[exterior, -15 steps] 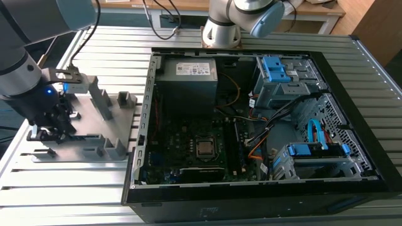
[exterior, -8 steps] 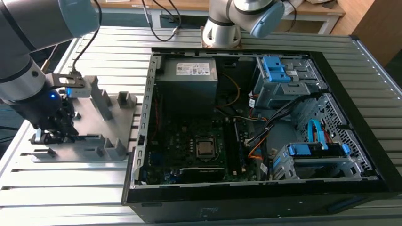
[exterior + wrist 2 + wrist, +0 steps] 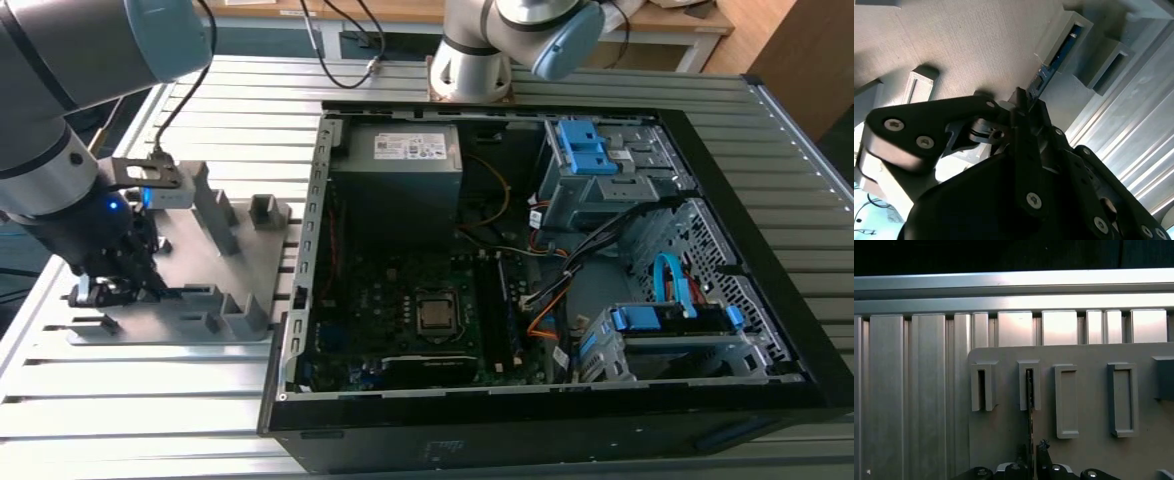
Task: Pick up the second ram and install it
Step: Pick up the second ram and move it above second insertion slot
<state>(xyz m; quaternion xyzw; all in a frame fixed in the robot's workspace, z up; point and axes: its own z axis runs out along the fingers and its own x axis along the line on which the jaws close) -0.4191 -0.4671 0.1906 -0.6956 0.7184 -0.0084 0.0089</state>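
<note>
Where the grey plate (image 3: 187, 328) lies on the ribbed table (image 3: 134, 400) at the exterior view's left, just beside the open case (image 3: 747, 200), the gripper (image 3: 1023, 102) is down low over it. Its jaws are drawn in narrow on the ram (image 3: 1043, 74), still a little open around the near end of the board. The ram stands on edge, a thin blue-green strip with its far end sitting in one of the plate's slot blocks (image 3: 1023, 385). A white label (image 3: 414, 146) sits on the metal box at the case's far end, its print too small to read.
</note>
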